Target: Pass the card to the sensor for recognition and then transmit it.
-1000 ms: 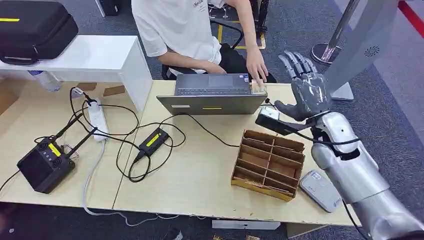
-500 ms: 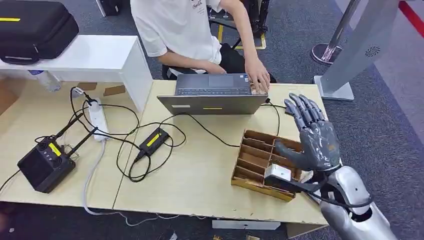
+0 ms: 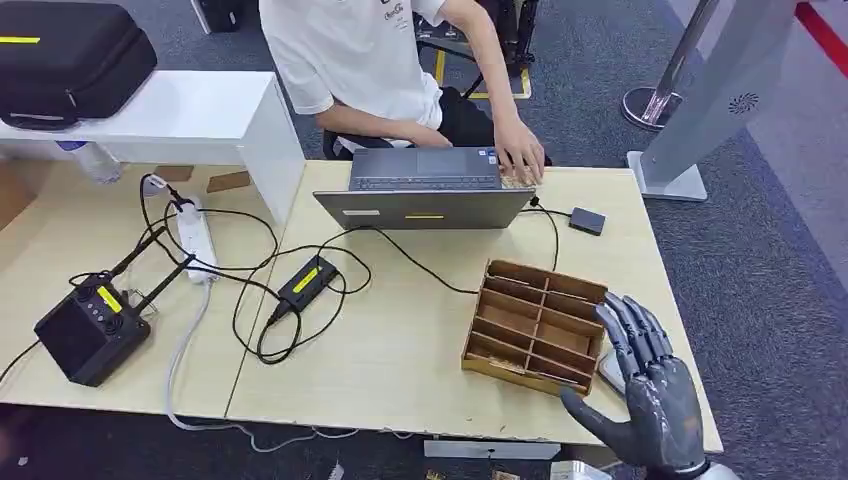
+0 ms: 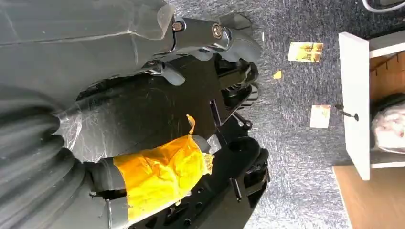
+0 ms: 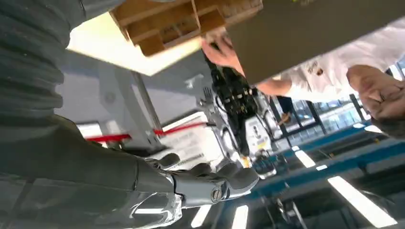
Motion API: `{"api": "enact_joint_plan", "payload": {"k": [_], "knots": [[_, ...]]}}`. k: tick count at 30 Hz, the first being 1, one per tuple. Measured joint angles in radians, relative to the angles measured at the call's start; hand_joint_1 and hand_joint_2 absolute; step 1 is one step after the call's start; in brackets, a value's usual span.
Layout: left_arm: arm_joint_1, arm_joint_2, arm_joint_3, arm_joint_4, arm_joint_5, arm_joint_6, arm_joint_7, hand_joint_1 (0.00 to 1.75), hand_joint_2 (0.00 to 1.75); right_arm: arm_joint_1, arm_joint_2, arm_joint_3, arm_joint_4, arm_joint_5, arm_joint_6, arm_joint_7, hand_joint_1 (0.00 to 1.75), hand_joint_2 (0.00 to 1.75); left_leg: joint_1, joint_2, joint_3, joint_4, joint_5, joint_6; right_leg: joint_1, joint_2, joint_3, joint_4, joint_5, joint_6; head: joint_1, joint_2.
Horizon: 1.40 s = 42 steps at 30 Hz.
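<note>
The right hand (image 3: 650,400) hangs low at the table's (image 3: 400,350) near right corner, fingers spread wide and holding nothing — just beside the wooden divider box (image 3: 537,328). The sensor (image 3: 608,367), a pale pad, peeks out behind its fingers. A small yellow card can be made out on the carpet. A person's hand (image 3: 520,155) rests on the laptop (image 3: 425,190). The left hand (image 4: 157,71) hangs over carpet — fingers curled in, empty.

head: high, looks down at table (image 3: 400,350) | wrists: close
</note>
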Motion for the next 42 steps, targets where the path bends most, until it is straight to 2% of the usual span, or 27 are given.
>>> {"api": "enact_joint_plan", "payload": {"k": [6, 12, 25, 28, 33, 37, 42], "knots": [[0.001, 0.0, 0.004, 0.0, 0.002, 0.004, 0.001, 0.0, 1.75, 0.052, 0.057, 0.006, 0.05, -0.046, -0.013, -0.001, 0.0, 1.75, 0.0, 0.0, 0.0, 0.0, 0.0, 0.0, 0.0, 0.0, 0.0, 0.0, 0.0, 0.0, 0.0, 0.0], [0.0, -0.001, 0.004, 0.0, -0.004, 0.013, 0.007, 0.0, 1.75, 0.06, 0.115, 0.039, 0.167, 0.016, -0.085, 0.029, 0.0, 1.75, 0.0, 0.001, 0.0, 0.0, 0.0, 0.0, 0.0, 0.0, 0.0, 0.0, 0.0, 0.0, 0.0, 0.0], [-0.001, 0.0, 0.004, 0.0, -0.02, 0.008, 0.015, 0.0, 1.75, 0.033, 0.172, 0.079, 0.324, 0.015, -0.121, 0.046, 0.0, 1.75, 0.0, 0.001, 0.0, 0.0, 0.0, 0.0, 0.0, 0.0, 0.0, 0.0, 0.0, 0.0, 0.0, 0.0], [-0.002, 0.0, 0.004, 0.0, -0.023, 0.008, 0.018, 0.0, 1.75, 0.026, 0.182, 0.079, 0.349, 0.088, -0.126, 0.071, 0.0, 1.75, 0.0, 0.001, 0.0, 0.0, 0.0, 0.0, 0.0, 0.0, 0.0, 0.0, 0.0, 0.0, 0.0, 0.0], [-0.004, 0.0, 0.003, 0.0, -0.031, 0.007, 0.026, 0.0, 1.75, 0.024, 0.208, 0.033, 0.376, 0.335, -0.128, 0.146, 0.0, 1.75, 0.0, 0.001, 0.0, 0.0, 0.0, 0.0, 0.0, 0.0, 0.0, 0.0, 0.0, 0.0, 0.0, 0.0], [-0.004, 0.0, 0.003, 0.0, -0.032, 0.004, 0.026, 0.0, 1.75, 0.022, 0.218, 0.002, 0.391, 0.373, -0.128, 0.17, 0.0, 1.75, 0.0, 0.001, 0.0, 0.0, 0.0, 0.0, 0.0, 0.0, 0.0, 0.0, 0.0, 0.0, 0.0, 0.0], [-0.004, 0.0, 0.003, 0.0, -0.034, 0.004, 0.027, 0.0, 1.75, 0.021, 0.224, -0.014, 0.403, 0.363, -0.128, 0.175, 0.0, 1.75, 0.0, 0.001, 0.0, 0.0, 0.0, 0.0, 0.0, 0.0, 0.0, 0.0, 0.0, 0.0, 0.0, 0.0]]}}
